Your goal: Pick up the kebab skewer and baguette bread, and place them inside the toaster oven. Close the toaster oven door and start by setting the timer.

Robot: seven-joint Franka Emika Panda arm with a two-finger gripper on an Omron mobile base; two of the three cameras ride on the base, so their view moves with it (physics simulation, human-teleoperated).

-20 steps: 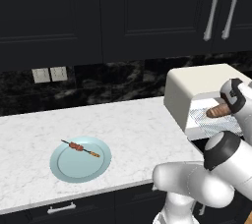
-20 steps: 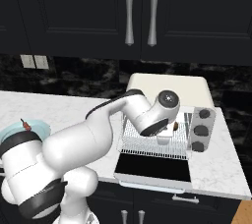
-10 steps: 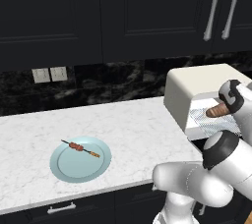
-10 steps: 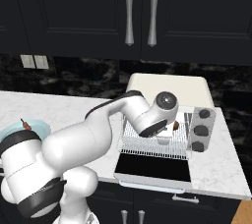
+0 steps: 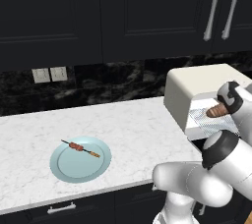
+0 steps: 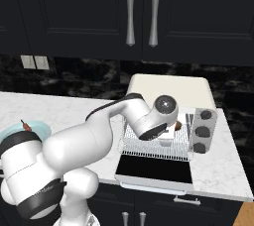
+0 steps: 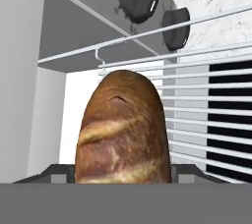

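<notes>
The golden-brown baguette bread (image 7: 123, 129) sits between my gripper's (image 7: 123, 175) fingers, which are shut on it. It is held just over the wire rack (image 7: 206, 95) at the mouth of the cream toaster oven (image 6: 168, 86). From the left base view the baguette bread (image 5: 216, 111) pokes out of my hand toward the oven opening. The toaster oven door (image 6: 154, 170) lies folded down flat, its dark glass facing up. The kebab skewer (image 5: 81, 148) rests on a pale blue plate (image 5: 64, 169) far to the left on the counter.
Three dark knobs (image 6: 202, 132) line the oven's right panel, close beside my hand. Black cabinets hang above the white marble counter (image 5: 128, 125). The plate's rim (image 6: 10, 133) shows at the left edge of the right base view.
My hand with the loaf has crept slightly at the oven mouth. The skewer, the plate and the door have not moved.
</notes>
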